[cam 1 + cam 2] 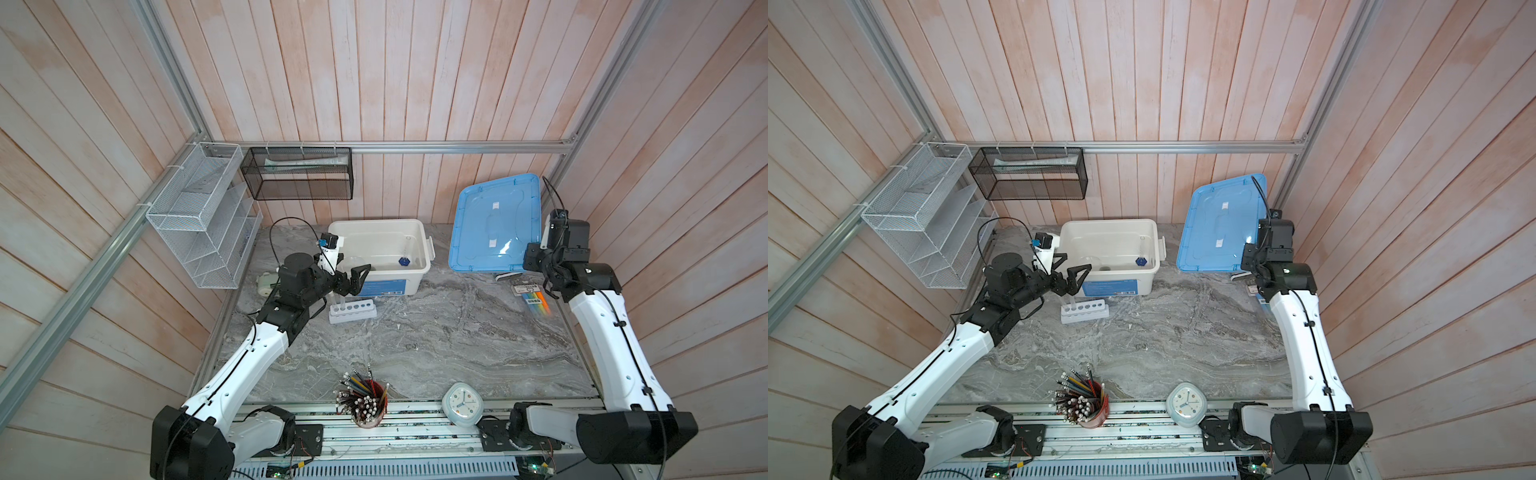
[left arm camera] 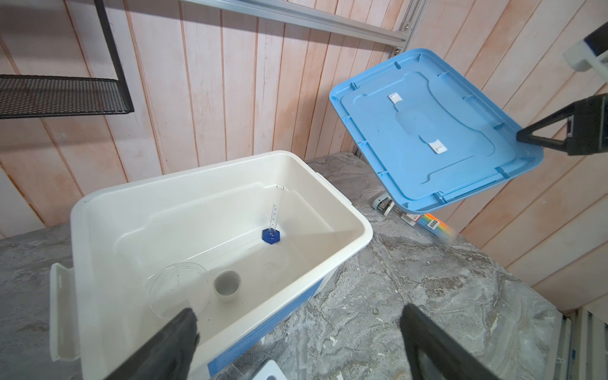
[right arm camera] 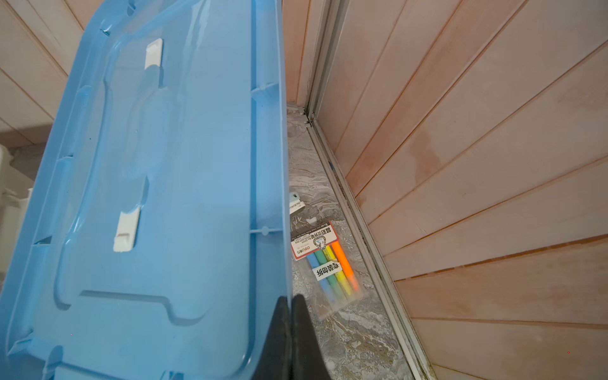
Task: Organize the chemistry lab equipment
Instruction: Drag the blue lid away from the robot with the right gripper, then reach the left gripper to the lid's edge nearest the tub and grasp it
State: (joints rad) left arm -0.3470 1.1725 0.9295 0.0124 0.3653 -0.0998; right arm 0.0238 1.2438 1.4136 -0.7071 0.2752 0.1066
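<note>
The left gripper [image 1: 1076, 262] is held spread over the near wall of the bin [image 2: 204, 194]. The right gripper [image 3: 291, 302] is pinched on the edge of the lid [image 3: 158, 184], which is held tilted above the table [image 1: 436, 332]. A dish [image 2: 177, 286], cup [image 2: 226, 285] and cylinder [image 2: 270, 236] are seen in the bin. The rack [image 1: 353, 311], with two tubes [image 1: 338, 297] in it, is stood just before it.

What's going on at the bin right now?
The right gripper is shut on the edge of the blue lid, holding it tilted beside the white bin. The left gripper hangs open and empty at the bin's front corner. A dish, tiny cup and blue-based cylinder sit inside; the rack with two tubes stands in front.
</note>
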